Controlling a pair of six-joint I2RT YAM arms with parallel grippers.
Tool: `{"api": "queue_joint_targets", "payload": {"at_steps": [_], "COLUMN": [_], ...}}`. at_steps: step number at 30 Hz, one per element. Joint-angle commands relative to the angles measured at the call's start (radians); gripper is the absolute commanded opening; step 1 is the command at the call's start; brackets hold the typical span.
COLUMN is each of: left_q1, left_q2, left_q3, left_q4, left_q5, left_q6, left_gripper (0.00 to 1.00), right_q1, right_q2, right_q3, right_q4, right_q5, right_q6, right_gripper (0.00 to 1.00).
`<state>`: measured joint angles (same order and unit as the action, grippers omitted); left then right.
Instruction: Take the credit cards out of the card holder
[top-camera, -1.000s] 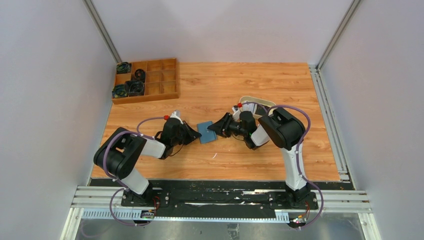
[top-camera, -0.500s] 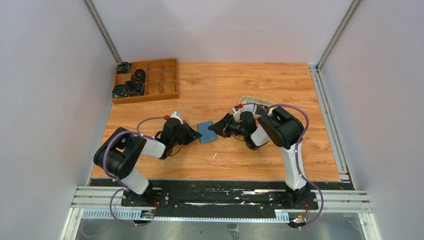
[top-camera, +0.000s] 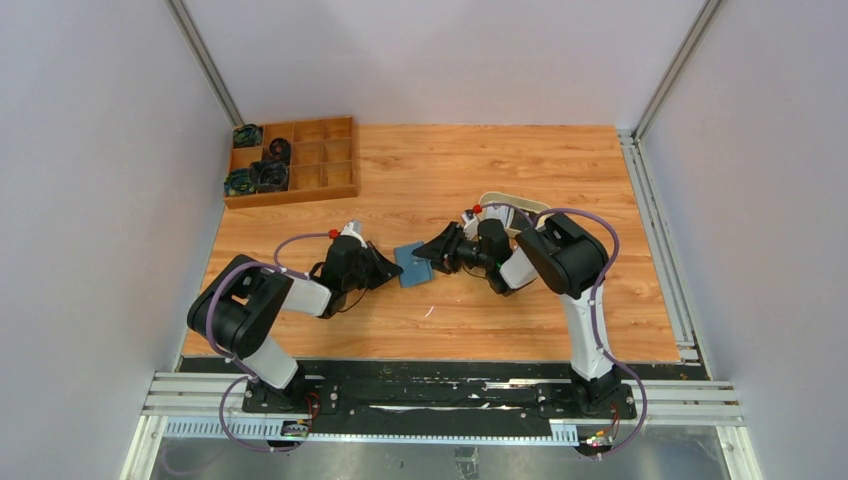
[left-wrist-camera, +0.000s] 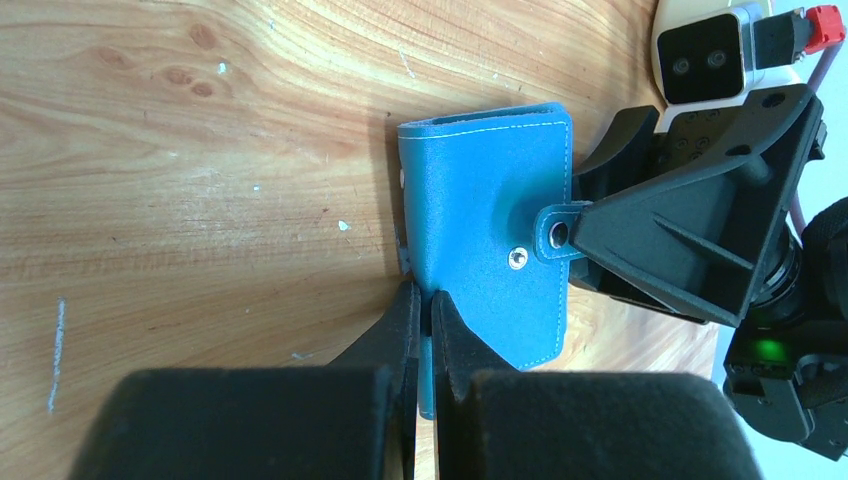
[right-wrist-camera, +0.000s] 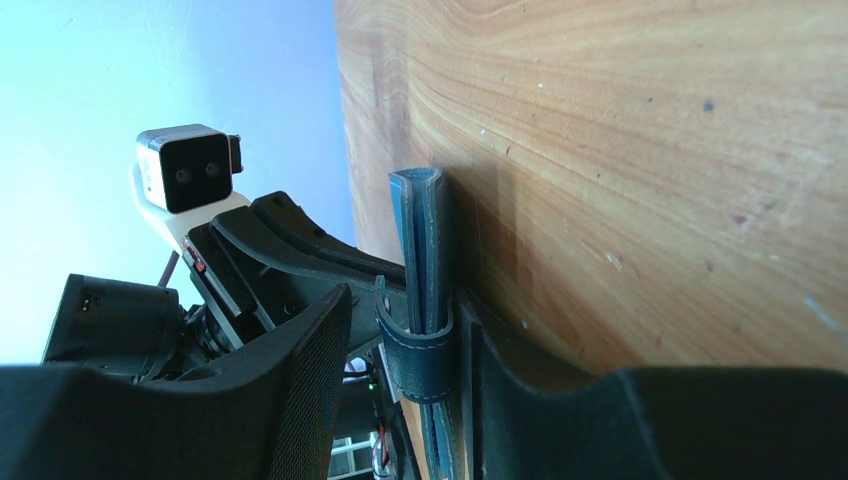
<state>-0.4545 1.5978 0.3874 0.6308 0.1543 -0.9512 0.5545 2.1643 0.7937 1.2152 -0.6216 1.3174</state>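
The teal-blue card holder (top-camera: 410, 264) lies broad side up on the wooden table, folded shut. My left gripper (left-wrist-camera: 428, 305) is shut on its near edge (left-wrist-camera: 480, 330). The snap strap (left-wrist-camera: 555, 232) sits lifted off its stud (left-wrist-camera: 517, 258). In the right wrist view my right gripper (right-wrist-camera: 402, 300) is open and straddles the strap end of the card holder (right-wrist-camera: 425, 250). One finger (right-wrist-camera: 480, 340) lies against the holder's table-side face, and the other finger (right-wrist-camera: 320, 340) stands apart from the strap (right-wrist-camera: 415, 355). The credit cards are hidden inside.
A cream oval tray (top-camera: 512, 204) sits just behind the right arm. A wooden compartment box (top-camera: 320, 155) with several dark round items stands at the back left. Grey walls and metal rails border the table.
The right gripper's jaws narrowed, then widened again, and its wrist shifted slightly toward the back. The left gripper and the card holder have stayed put.
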Motion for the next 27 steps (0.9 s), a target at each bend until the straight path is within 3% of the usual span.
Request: {"api": "queue_joint_targets", "payload": {"at_steps": [1,17,27], "left_q1": [0.000,0.000,0.000], "left_q2": [0.058,0.048,0.050], "left_q3": [-0.039,-0.018,-0.014], "left_q4": [-0.257,-0.294,-0.302], "left_q5": [-0.055,-0.070,-0.079], "left_q6": [0.087,0.109,0.111], "left_gripper": [0.00,0.00,0.00], "right_q1": [0.001,0.001,0.012], "right_q2": [0.008,-0.065,-0.058], "right_q3": [0.021,0.029,0.043], "right_q4": [-0.146,-0.453,-0.464], "right_q5": [0.028,0.049,0.011], "right_q6": [-0.019,-0.059,-0.069], "right_gripper": [0.47,0.36,0.31]}}
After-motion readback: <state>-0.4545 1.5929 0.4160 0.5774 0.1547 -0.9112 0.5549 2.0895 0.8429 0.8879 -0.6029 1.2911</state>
